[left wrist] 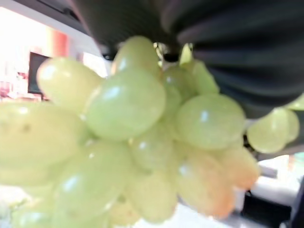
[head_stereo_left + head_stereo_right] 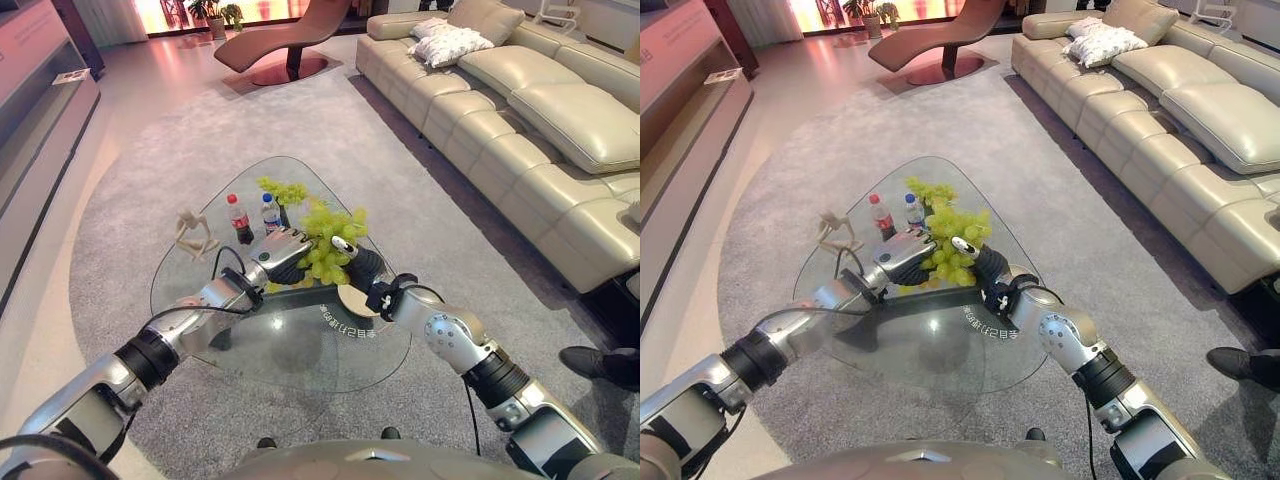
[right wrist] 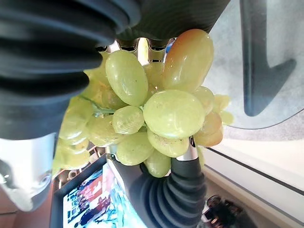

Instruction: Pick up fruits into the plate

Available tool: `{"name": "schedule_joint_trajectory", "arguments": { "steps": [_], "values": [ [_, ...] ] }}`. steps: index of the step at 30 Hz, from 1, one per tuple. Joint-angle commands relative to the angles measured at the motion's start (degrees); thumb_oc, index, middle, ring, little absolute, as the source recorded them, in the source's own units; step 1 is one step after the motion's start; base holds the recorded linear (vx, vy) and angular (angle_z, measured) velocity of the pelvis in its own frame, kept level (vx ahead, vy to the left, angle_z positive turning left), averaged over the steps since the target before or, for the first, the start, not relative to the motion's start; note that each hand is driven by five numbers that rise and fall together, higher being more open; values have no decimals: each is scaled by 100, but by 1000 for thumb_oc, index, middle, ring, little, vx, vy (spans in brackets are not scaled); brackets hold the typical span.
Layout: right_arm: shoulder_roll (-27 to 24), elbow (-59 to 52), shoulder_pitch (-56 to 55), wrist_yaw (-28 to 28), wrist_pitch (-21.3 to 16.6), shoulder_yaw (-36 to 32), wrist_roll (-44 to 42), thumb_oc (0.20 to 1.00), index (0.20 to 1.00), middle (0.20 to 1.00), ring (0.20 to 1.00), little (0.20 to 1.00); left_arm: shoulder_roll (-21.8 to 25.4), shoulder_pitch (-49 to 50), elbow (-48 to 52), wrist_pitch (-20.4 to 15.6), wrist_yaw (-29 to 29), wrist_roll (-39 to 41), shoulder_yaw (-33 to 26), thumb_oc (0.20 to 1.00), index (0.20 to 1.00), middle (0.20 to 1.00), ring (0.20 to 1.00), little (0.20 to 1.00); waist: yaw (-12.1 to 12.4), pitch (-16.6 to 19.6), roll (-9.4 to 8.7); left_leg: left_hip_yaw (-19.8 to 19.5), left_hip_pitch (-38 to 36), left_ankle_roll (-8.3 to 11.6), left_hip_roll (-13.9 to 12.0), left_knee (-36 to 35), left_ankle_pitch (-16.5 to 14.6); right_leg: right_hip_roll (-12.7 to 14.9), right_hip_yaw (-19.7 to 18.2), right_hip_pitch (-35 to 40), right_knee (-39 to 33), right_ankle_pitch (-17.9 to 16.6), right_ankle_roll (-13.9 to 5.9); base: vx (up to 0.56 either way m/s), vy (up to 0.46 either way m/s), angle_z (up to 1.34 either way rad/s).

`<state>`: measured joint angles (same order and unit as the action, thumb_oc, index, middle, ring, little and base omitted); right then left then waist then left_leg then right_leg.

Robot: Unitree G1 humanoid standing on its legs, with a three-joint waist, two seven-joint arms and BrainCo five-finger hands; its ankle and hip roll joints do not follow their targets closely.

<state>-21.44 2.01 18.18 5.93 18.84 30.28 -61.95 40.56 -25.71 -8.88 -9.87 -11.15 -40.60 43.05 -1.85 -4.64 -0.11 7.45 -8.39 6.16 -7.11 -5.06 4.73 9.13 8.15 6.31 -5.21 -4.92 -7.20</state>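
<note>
The right hand (image 2: 975, 256) comes in from the right with its fingers spread open against a bunch of pale green grapes (image 2: 325, 245); its wrist view shows the cluster (image 3: 156, 109) pressed against the dark ribbed cover with a fingertip beneath it. The left hand (image 2: 278, 250) meets the same bunch from the other side, fingers bent against the fruit, and its wrist view has the grapes (image 1: 133, 133) right up against the camera. The bunch is held between the two hands, above the far part of the clear glass coffee table (image 2: 300, 350). I judge it soft and easily bruised, with berries that could drop off; support from below near the stem looks safer than squeezing. A second, smaller green bunch (image 2: 283, 190) lies farther back, beside a red-capped dark cola bottle (image 2: 239, 220) and a small clear water bottle (image 2: 270, 212). A pale figurine (image 2: 195, 235) stands to the left. Print on the glass near the right wrist is too small to read.
</note>
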Motion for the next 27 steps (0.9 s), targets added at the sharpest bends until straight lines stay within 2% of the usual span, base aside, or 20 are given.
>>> {"name": "schedule_joint_trajectory", "arguments": {
  "steps": [1, 2, 3, 12, 22, 26, 27],
  "values": [
    [872, -829, 971, -463, -181, 763, -249, 1000, 1000, 1000, 1000, 1000, -173, -1175, -172, 151, 514, -293, 564, 200, 200, 200, 200, 200, -70, -49, -12, 85, 136, -183, 90, 303, -783, -63, 233, 79, 471, 804, -80, 0, 0, 0],
    [887, -808, 982, -440, -240, 748, -196, 558, 558, 558, 558, 558, -191, -1220, -171, 147, 599, -267, 594, 200, 200, 200, 200, 200, -76, -52, -10, 81, 137, -189, 94, 299, -787, -69, 225, 81, 462, 806, -76, -42, 3, 0],
    [866, -798, 1053, -417, -264, 685, -208, 200, 200, 200, 200, 200, -188, -1275, -134, 173, 692, -204, 641, 200, 200, 200, 200, 200, -95, -56, -4, 85, 177, -192, 96, 320, -736, -71, 202, 44, 466, 757, -68, -39, 4, 0],
    [657, -1068, 1061, -399, -569, 514, -214, 200, 200, 200, 200, 200, -218, -1240, -117, 112, 837, -13, 700, 200, 200, 200, 200, 200, -182, -110, 7, 91, 206, -198, 95, 336, -755, -99, 98, -11, 467, 743, -71, -8, 2, -1],
    [705, -1153, 999, -307, -1034, 330, -205, 200, 200, 200, 200, 200, -34, -1062, -88, -319, 632, 168, 545, 200, 200, 200, 200, 200, -120, -115, 46, 77, 219, -216, 122, 304, -753, -81, 139, -14, 412, 699, -74, -2, 1, -1],
    [741, -1145, 978, -357, -1163, 300, -172, 200, 200, 200, 200, 200, 21, -1040, 0, -302, 483, 555, 415, 200, 200, 200, 200, 200, -85, -115, 54, 56, 227, -212, 123, 305, -750, -65, 166, -13, 407, 691, -76, 0, 0, 0],
    [775, -1139, 975, -390, -1220, 294, -127, 200, 200, 200, 200, 200, -26, -1026, 12, -240, 419, 800, 314, 398, 398, 398, 398, 398, -68, -116, 60, 51, 231, -210, 122, 304, -745, -62, 175, -7, 400, 688, -70, 0, 0, 0]
  ]
}}
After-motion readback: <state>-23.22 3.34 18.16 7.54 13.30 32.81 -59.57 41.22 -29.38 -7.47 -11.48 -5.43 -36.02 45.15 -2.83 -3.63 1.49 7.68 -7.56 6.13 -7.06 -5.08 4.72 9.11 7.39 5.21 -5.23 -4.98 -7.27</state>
